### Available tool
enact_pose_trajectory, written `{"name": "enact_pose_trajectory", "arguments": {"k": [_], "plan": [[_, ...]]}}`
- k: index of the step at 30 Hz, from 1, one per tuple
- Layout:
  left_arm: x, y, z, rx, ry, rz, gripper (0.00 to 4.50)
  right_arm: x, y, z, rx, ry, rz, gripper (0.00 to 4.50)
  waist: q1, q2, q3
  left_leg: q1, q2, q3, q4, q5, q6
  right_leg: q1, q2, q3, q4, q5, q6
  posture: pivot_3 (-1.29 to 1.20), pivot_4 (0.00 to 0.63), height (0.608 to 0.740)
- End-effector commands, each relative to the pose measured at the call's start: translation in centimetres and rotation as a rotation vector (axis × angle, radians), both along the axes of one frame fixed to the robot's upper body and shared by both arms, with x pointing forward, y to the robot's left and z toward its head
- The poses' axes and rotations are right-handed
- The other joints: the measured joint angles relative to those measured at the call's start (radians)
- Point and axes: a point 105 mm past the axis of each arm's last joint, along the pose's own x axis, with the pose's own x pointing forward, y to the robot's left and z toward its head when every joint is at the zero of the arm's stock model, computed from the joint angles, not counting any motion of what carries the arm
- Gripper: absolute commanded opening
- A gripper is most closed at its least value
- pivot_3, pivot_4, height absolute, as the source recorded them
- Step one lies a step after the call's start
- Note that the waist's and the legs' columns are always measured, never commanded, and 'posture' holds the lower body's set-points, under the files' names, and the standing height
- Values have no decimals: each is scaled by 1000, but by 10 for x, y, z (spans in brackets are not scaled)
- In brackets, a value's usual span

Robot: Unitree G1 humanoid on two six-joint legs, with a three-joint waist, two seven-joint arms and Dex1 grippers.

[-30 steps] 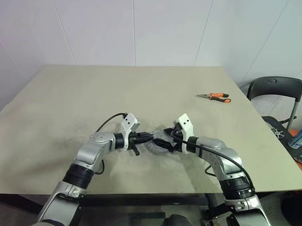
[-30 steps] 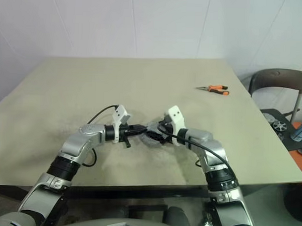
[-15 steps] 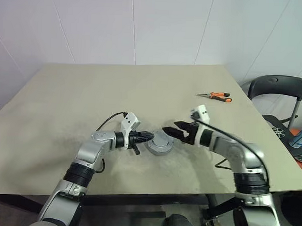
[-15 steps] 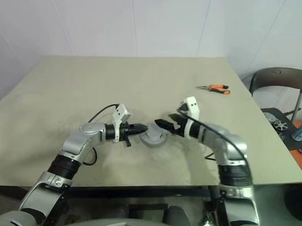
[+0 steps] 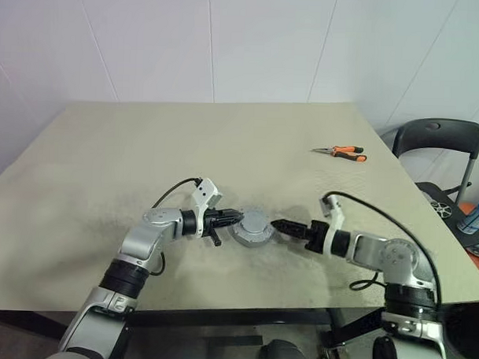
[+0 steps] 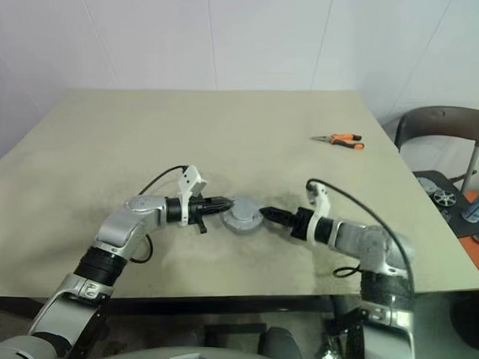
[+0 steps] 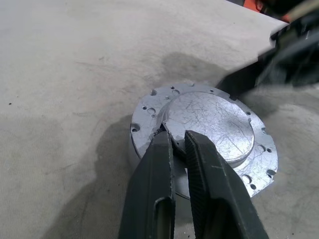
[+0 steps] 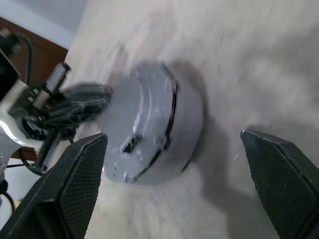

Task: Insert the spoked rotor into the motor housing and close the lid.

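The dull grey lid [image 5: 254, 227] lies flat on the round motor housing, whose side wall [image 8: 192, 132] shows below a dark seam. The spoked rotor is hidden. My left gripper [image 5: 238, 216] is shut with nothing between its fingers. Its fingertips [image 7: 172, 142] rest on the lid's flange [image 7: 149, 117], against the raised centre. My right gripper [image 5: 277, 225] stands open just right of the lid and points at it without touching. Its two fingers [image 8: 79, 184] spread wide, short of the lid [image 8: 144, 124].
Orange-handled pliers [image 5: 340, 154] lie far back on the right of the beige table [image 5: 146, 145]. Off the table's right edge stand a black chair [image 5: 438, 139] and a blue can [image 5: 474, 217]. The table's front edge runs close below both arms.
My right gripper has come off the lid, drawn back to the right and rolled, staying open. My left gripper and the lid have kept still.
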Motion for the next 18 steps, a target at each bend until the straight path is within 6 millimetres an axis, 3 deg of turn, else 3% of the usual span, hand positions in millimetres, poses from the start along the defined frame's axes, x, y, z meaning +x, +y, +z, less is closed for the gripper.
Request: {"name": "enact_pose_trajectory", "arguments": {"k": [1,12,18], "plan": [[-6,6,-20,68,58,6,471,-3,10,9,47,-9,11,4463,-1,0,0,0,0,0,0,0,0,0,0,0,0,0,0,0,0,740],[-6,8,-19,68,52,18,471,-31,14,3,48,104,110,4463,-1,0,0,0,0,0,0,0,0,0,0,0,-1,0,0,0,0,740],[-7,8,-21,62,53,30,471,-22,18,-3,12,103,69,4463,-3,0,-1,0,0,0,0,0,0,1,0,0,-1,0,1,0,0,740]]}}
